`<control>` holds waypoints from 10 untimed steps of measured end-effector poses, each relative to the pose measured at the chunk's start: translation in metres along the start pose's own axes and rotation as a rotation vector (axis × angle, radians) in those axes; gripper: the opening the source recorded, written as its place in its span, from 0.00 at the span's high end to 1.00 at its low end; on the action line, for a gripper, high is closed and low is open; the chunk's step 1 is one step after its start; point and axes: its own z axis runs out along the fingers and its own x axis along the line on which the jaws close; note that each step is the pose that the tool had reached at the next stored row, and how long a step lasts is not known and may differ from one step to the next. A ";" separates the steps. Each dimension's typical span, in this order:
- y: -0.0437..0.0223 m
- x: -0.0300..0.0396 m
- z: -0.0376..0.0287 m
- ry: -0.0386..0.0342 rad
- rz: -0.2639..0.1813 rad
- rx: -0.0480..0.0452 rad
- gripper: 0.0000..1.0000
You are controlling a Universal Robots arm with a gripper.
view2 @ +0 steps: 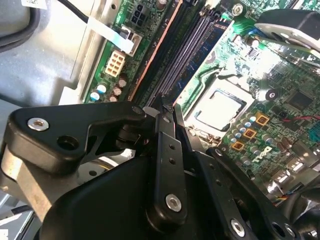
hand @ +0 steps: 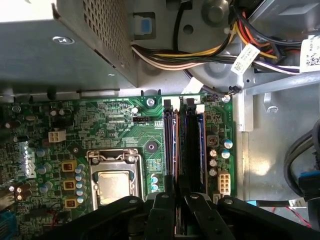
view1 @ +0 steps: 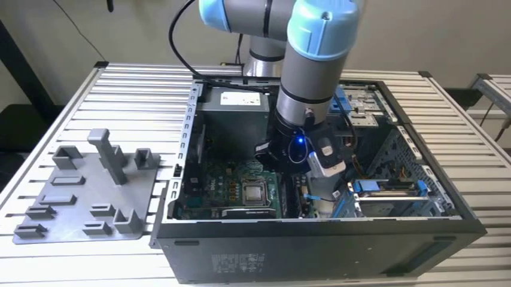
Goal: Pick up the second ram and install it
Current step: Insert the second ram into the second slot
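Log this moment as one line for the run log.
pincer: inside computer case, over memory slots | second ram: standing in slot | processor: seated | tray: outside case

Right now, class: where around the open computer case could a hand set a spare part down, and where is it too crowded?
Free: the slatted table behind the grey tray, and its strip in front of the tray. Crowded: inside the case, where the arm's claw hangs over the memory slots beside the processor, with cables packed nearby.
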 end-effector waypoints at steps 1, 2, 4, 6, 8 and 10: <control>0.0000 -0.0003 0.0000 0.0000 0.000 0.0001 0.86; 0.0001 -0.0005 0.0001 0.0000 0.000 0.0000 0.86; 0.0001 -0.0011 0.0002 0.0000 -0.001 -0.0002 0.86; 0.0000 -0.0015 0.0002 0.0000 -0.001 -0.0002 0.86; -0.0001 -0.0017 0.0003 0.0000 -0.001 -0.0002 0.86; -0.0003 -0.0018 0.0005 0.0000 -0.001 -0.0001 0.86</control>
